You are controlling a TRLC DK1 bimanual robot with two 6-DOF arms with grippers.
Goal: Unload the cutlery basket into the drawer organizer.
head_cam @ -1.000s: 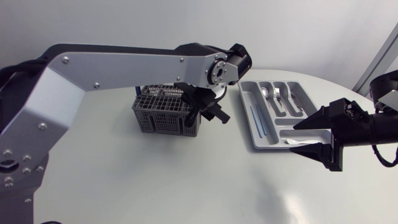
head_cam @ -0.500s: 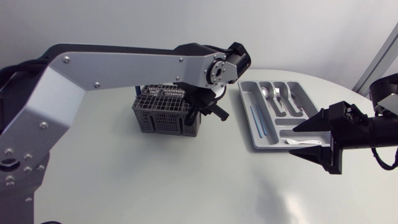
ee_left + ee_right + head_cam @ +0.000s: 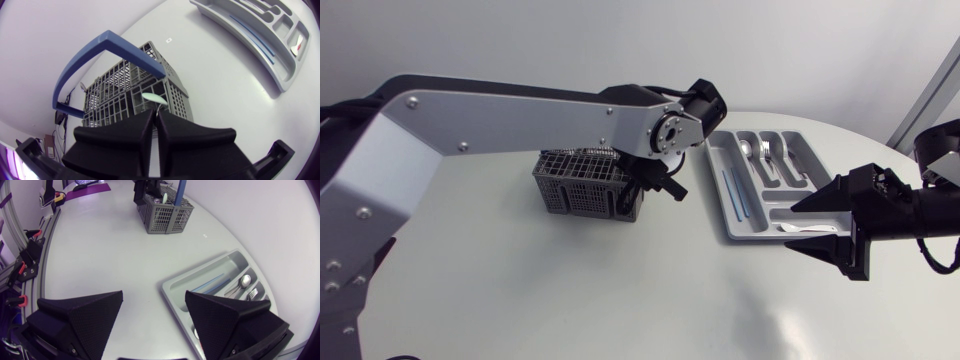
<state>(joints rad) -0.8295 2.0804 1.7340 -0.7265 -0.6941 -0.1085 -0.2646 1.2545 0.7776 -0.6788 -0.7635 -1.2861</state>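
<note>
hanging over the basket [image 3: 582, 185] corner nearest the organizer [image 3: 715, 165], the left gripper [image 3: 660, 183] is seen from above, with open table [image 3: 570, 280] between the two. at the left wrist, a spoon [image 3: 154, 98] standing in the basket is clamped by the jaws beside the blue handle [image 3: 107, 45], seemingly for lifting. at the right wrist, the right gripper [image 3: 152, 312] is held wide apart near the organizer's edge.
</note>
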